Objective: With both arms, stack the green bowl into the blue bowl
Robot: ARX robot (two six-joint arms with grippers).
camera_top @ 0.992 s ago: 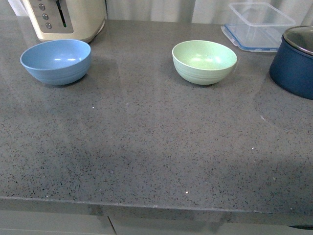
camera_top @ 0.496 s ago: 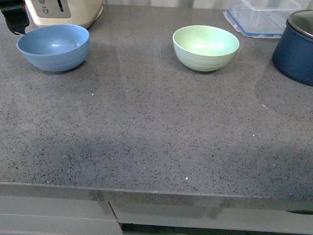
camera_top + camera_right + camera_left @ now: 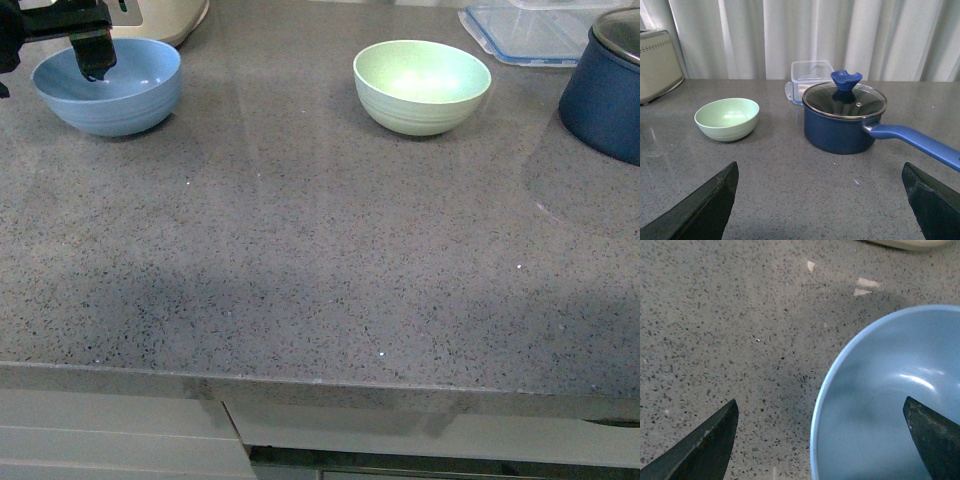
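- Front view: you see the blue bowl upright at the far left of the grey speckled surface. The green bowl stands upright well apart from it, further right in the same far row.
- Your left claw comes in at the top left corner, with one dark finger hanging over the blue bowl's hollow. A cream appliance sits just behind that bowl.
- A navy pot and a clear container stand at the far right. Your right claw is out of this view.
- Left wrist view: your left claw is spread wide and grips nothing. It straddles the rim of the blue bowl, one finger over the inside and the other over bare surface. You cannot tell whether either finger touches.
- Right wrist view: your right claw is released, fingers far apart, with nothing between them.
- The green bowl sits on the surface well ahead of it. Beside it is the navy pot with its glass lid on, and the clear container is behind.
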